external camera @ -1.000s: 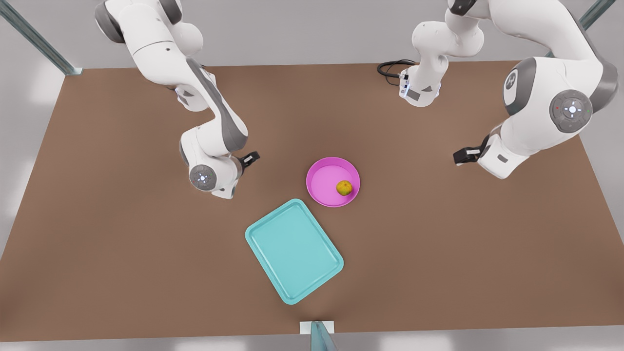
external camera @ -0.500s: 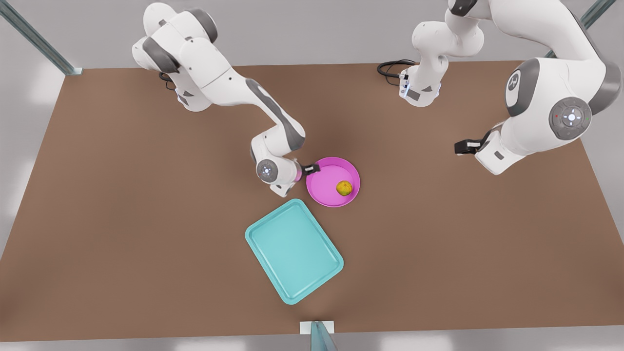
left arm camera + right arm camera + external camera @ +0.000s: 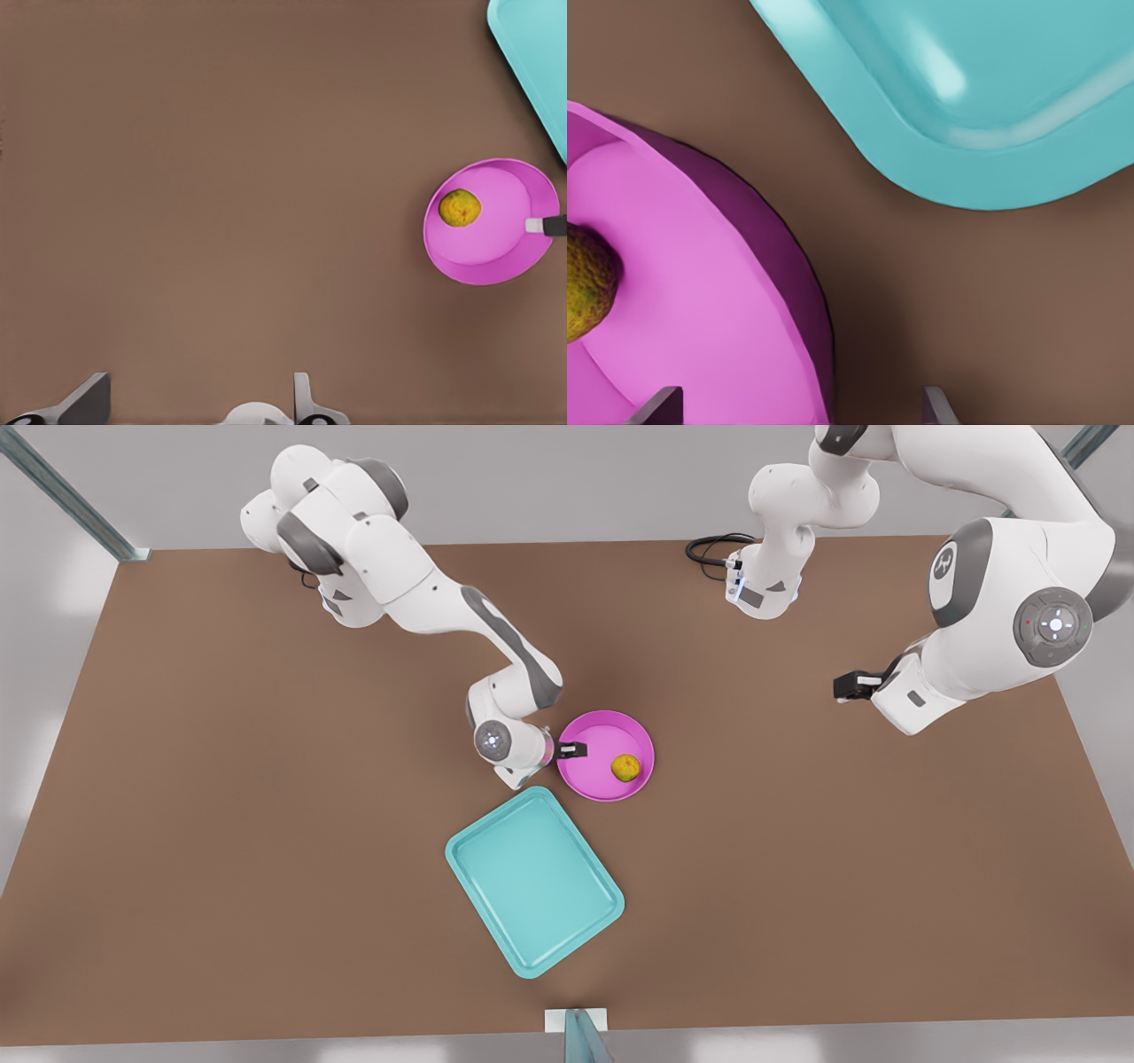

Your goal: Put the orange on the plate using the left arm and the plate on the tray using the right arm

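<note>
Table: a plain brown table [image 3: 221, 824] is carrying everything, with a pale grey room around it.
Room: slanted metal posts [image 3: 71, 500] are standing at the far corners, a short one [image 3: 580, 1036] is standing at the middle of the near edge, and a black cable [image 3: 709, 545] is looping by one arm base at the far edge.
Plate: the magenta plate [image 3: 594, 775] is sitting near the table's middle.
Orange: the orange [image 3: 626, 767] is lying in the plate, on the side toward the front view's right.
Tray: the turquoise tray [image 3: 532, 881] is lying skewed between the plate and the near edge, one corner just beside the plate.
Right gripper: the right gripper [image 3: 573, 748] is hanging low over the plate's rim, its fingers [image 3: 660, 405] spread wide on either side of the rim.
Left gripper: the left gripper [image 3: 849, 685] is waiting high, well apart toward the front view's right, fingers [image 3: 84, 403] spread and holding nothing.
Change: since half a second ago the right gripper has been sliding along the rim toward the near edge; the left arm has been drawing up slightly; plate, orange and tray are staying put.
</note>
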Controlling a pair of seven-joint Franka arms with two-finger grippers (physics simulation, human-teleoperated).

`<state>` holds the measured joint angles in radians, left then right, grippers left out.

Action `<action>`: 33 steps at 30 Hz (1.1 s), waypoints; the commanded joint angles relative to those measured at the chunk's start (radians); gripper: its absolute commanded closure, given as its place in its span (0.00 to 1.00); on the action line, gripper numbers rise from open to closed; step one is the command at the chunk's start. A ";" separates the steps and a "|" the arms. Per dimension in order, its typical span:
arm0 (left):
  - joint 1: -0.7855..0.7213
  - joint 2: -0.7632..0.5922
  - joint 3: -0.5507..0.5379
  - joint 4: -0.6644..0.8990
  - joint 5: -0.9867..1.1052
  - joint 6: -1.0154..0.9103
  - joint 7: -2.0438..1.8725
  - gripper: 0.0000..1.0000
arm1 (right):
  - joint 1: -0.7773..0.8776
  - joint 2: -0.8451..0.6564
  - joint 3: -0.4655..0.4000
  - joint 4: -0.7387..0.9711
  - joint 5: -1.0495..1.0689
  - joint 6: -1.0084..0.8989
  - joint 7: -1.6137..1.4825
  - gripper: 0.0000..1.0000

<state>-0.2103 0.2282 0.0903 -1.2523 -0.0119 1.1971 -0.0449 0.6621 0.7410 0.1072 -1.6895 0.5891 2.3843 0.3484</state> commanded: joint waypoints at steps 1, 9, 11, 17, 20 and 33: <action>0.000 -0.001 0.000 0.001 0.001 -0.004 0.039 0.00 | 0.002 0.011 0.000 0.007 0.001 0.010 0.073 0.00; 0.000 0.000 0.000 0.001 0.001 -0.004 0.039 0.00 | 0.013 0.015 0.000 0.013 0.008 -0.005 0.041 0.57; 0.002 0.000 0.000 0.001 0.001 -0.004 0.039 0.00 | 0.013 0.017 0.000 0.024 0.009 -0.007 0.043 0.63; 0.000 0.000 0.000 0.001 0.001 -0.004 0.039 0.00 | 0.013 0.017 0.000 0.033 0.006 -0.008 0.038 0.79; 0.000 0.000 0.000 0.001 0.001 -0.004 0.037 0.00 | 0.013 0.014 0.000 0.039 0.006 -0.008 0.038 0.79; 0.002 0.007 0.000 0.001 0.000 0.001 0.039 0.00 | -0.021 -0.032 -0.047 0.198 0.014 -0.022 0.113 0.79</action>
<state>-0.2086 0.2358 0.0903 -1.2521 -0.0124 1.1974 -0.0128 0.6438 0.7103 0.0652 -1.5035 0.6083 2.3696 0.3781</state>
